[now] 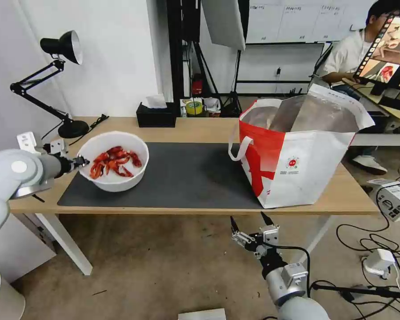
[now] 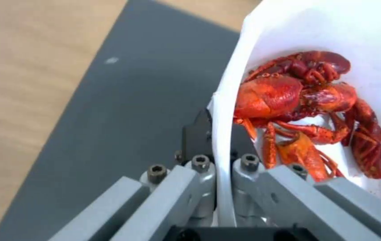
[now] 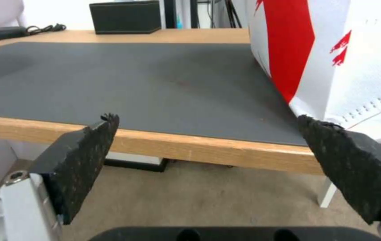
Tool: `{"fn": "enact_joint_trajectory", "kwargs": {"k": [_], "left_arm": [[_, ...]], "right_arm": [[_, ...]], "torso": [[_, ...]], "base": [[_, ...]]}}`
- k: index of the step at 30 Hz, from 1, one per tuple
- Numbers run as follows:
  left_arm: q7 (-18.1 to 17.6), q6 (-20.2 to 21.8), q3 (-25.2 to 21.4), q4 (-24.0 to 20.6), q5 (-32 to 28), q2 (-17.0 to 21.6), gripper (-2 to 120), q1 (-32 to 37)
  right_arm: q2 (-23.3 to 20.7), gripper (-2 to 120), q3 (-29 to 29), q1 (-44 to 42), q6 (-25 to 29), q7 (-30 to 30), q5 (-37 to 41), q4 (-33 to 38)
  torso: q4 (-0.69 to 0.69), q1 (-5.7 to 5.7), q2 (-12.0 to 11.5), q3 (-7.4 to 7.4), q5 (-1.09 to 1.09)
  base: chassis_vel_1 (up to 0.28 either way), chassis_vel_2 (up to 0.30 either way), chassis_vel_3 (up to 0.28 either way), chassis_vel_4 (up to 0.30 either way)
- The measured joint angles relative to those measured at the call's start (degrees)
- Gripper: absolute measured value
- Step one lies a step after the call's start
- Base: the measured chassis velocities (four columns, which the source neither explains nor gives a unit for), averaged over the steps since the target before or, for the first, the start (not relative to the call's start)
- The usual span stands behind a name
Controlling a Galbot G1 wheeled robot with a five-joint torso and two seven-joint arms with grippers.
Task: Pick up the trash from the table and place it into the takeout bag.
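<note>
A white round bowl (image 1: 115, 178) of red crayfish shells (image 1: 113, 162) is held up above the left end of the dark grey mat (image 1: 186, 178) on the table (image 1: 200, 126). My left gripper (image 1: 81, 162) is shut on the bowl's left rim (image 2: 222, 147), one finger inside and one outside, with the shells (image 2: 306, 117) close beside it. The white and red takeout bag (image 1: 302, 155) stands open on the table's right end, its foil lining showing. My right gripper (image 1: 249, 224) hangs open below the table's front edge, near the bag (image 3: 333, 57).
A black tissue box (image 1: 155, 116) and a black desk lamp (image 1: 62, 84) stand along the table's back edge. Cables and a power adapter (image 1: 380, 262) lie on the floor at the right. A person sits at a desk behind the bag.
</note>
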Motion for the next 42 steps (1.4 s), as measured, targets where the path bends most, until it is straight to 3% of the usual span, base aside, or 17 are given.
{"fn": "enact_joint_trajectory", "kwargs": {"k": [8, 25, 33, 36, 42], "left_arm": [[-2.2, 0.0, 3.0, -3.4, -3.9, -0.8, 0, -6.3], [-5.1, 0.0, 11.3, -3.4, -9.1, -1.9, 0, -18.5], [-6.3, 0.0, 18.7, -1.0, -9.6, -6.1, 0, -26.4], [-6.9, 0.0, 22.5, 1.0, -9.6, -9.4, 0, -30.4], [-7.3, 0.0, 25.4, 3.5, -9.6, -12.8, 0, -35.0]], "right_arm": [[0.0, 100, 0.0, 0.0, 0.0, 0.0, 0.0, 0.0], [0.0, 100, 0.0, 0.0, 0.0, 0.0, 0.0, 0.0], [0.0, 100, 0.0, 0.0, 0.0, 0.0, 0.0, 0.0], [0.0, 100, 0.0, 0.0, 0.0, 0.0, 0.0, 0.0], [0.0, 100, 0.0, 0.0, 0.0, 0.0, 0.0, 0.0]], "torso": [[0.00, 0.00, 0.0, 0.00, 0.00], [0.00, 0.00, 0.0, 0.00, 0.00], [0.00, 0.00, 0.0, 0.00, 0.00], [0.00, 0.00, 0.0, 0.00, 0.00], [-0.01, 0.00, 0.0, 0.00, 0.01]], "base": [[0.000, 0.000, 0.000, 0.000], [0.000, 0.000, 0.000, 0.000], [0.000, 0.000, 0.000, 0.000], [0.000, 0.000, 0.000, 0.000], [0.000, 0.000, 0.000, 0.000]]}}
